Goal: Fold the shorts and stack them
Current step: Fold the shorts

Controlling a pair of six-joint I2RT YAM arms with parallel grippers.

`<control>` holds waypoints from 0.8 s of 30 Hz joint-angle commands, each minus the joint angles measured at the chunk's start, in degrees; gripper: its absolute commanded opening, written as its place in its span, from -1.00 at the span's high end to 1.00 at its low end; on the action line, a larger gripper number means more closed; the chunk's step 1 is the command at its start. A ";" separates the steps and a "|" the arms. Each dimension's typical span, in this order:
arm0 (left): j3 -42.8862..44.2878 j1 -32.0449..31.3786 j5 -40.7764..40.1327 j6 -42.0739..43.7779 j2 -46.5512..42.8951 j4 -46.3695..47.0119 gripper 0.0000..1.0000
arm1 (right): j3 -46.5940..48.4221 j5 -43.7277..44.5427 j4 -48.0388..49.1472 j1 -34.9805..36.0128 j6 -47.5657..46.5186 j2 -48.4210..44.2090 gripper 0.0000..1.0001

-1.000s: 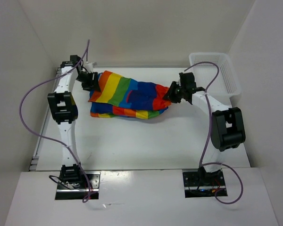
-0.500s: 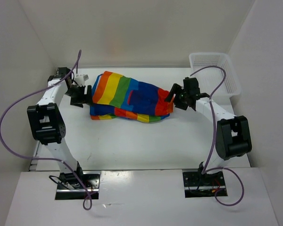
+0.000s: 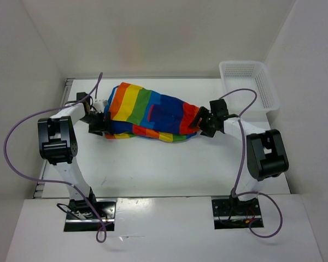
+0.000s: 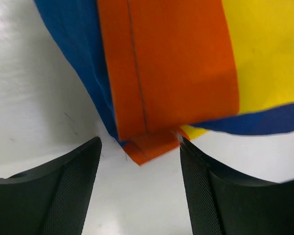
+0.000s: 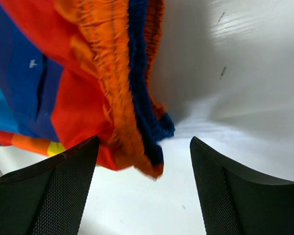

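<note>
The shorts (image 3: 150,112) are lying in a rumpled heap on the white worktop (image 3: 169,164), right between the two tools. The left tool (image 3: 98,123) is sitting low at one end of the heap and the right tool (image 3: 203,123) is sitting low at the other end, each one pointing in at the cloth. In the left wrist view, the left tool's two black fingers (image 4: 63,191) are standing wide apart and are not pinching anything. A small orange corner of the shorts is poking out just ahead of the gap between them, with a blue stripe on one side and a yellow stripe on the other. In the right wrist view, the right tool's fingers (image 5: 235,196) are also standing wide apart with nothing squeezed between them. The bunched orange band with its dark blue edge is hanging down just ahead of that gap, nearer to the finger on the left of the picture, and I cannot tell if it is touching that finger. A white basket (image 3: 246,63) is sitting well beyond the right tool, off to its outer side, apart from the shorts.
</note>
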 commanded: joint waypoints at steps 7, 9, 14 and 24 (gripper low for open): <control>-3.59 -1.94 0.95 -0.64 0.07 11.14 -0.28 | 3.48 -1.50 10.42 3.55 4.00 10.80 -0.59; -3.59 -2.56 2.10 -0.64 1.47 11.15 -0.24 | 6.19 -3.17 8.59 3.55 4.00 14.05 -0.53; -2.54 -4.40 4.04 -0.64 2.70 11.15 0.66 | 5.43 -2.83 6.47 4.07 4.00 14.95 0.47; -2.89 -1.59 -12.99 11.82 -13.02 13.17 1.00 | 4.20 5.97 -5.74 -1.10 -1.09 3.01 1.00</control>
